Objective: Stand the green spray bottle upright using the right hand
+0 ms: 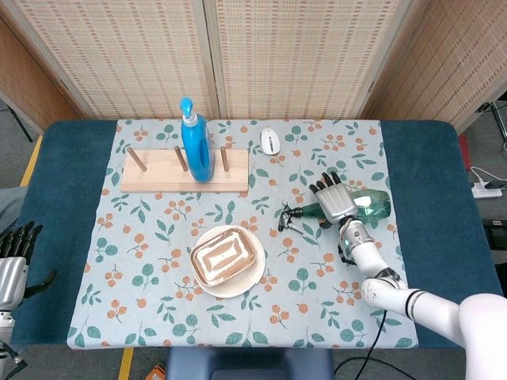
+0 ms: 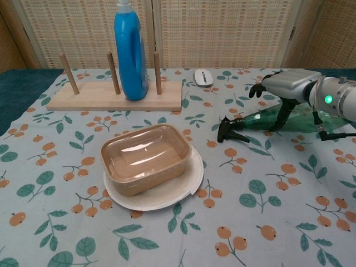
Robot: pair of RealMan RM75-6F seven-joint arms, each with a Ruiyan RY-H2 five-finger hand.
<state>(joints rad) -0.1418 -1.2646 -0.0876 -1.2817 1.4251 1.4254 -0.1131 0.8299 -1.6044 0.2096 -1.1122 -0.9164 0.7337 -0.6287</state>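
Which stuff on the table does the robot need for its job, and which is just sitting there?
Needed:
green bottle, lying on its side
right hand, over the bottle's middle

Just sitting there:
blue bottle, upright on the wooden rack
mouse
plastic box on the plate
left hand, off by the table's edge
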